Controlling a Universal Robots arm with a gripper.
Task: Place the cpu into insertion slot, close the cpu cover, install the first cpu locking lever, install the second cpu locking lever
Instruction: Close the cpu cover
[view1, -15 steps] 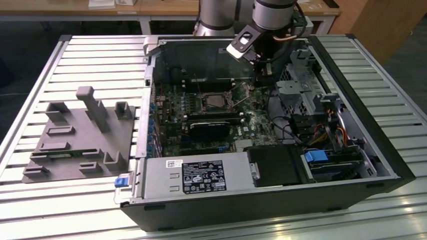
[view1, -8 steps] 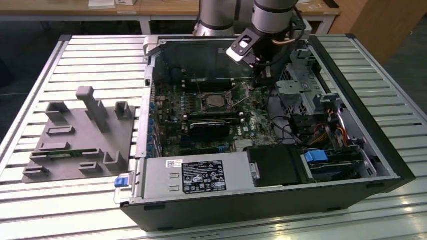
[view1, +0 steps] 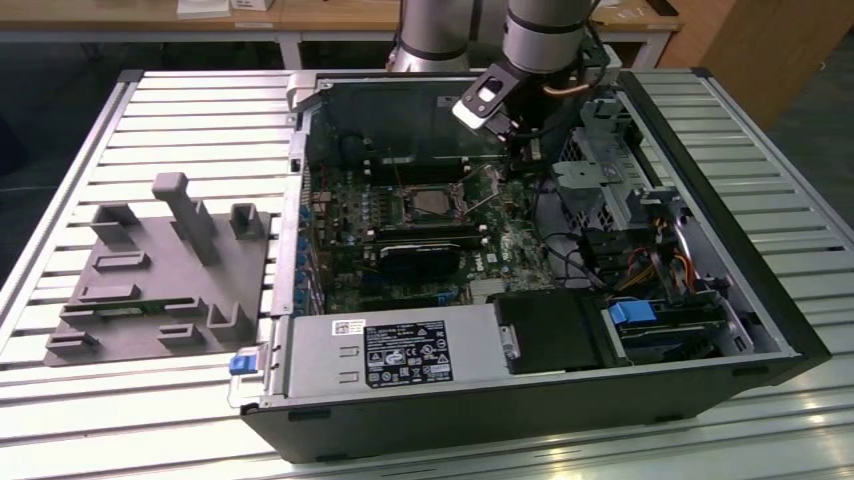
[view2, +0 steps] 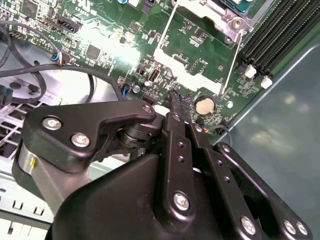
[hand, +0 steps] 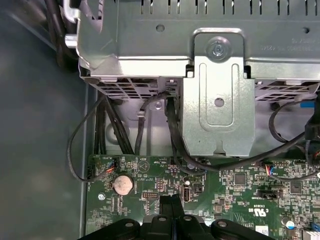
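The slatted table (view1: 160, 110) carries an open case (view1: 534, 420) and, on the exterior view's left, a grey fixture (view1: 160, 270). Inside the case I see the power supply (view1: 387, 355), the green board (view1: 347, 215) and a metal drive cage (hand: 215, 100). My gripper (view1: 529, 150) hangs over the board between the cage and the slot (view1: 404, 208), clenched on nothing. In both wrist views its black fingertips (view2: 178, 100) (hand: 171, 200) are pressed together just above the board. The cpu (view1: 430, 205) lies in the slot, silver face up. I cannot tell how the cover sits. Two thin wire levers (view2: 231, 62) run beside the socket. A coin cell (hand: 122, 185) lies near my fingertips.
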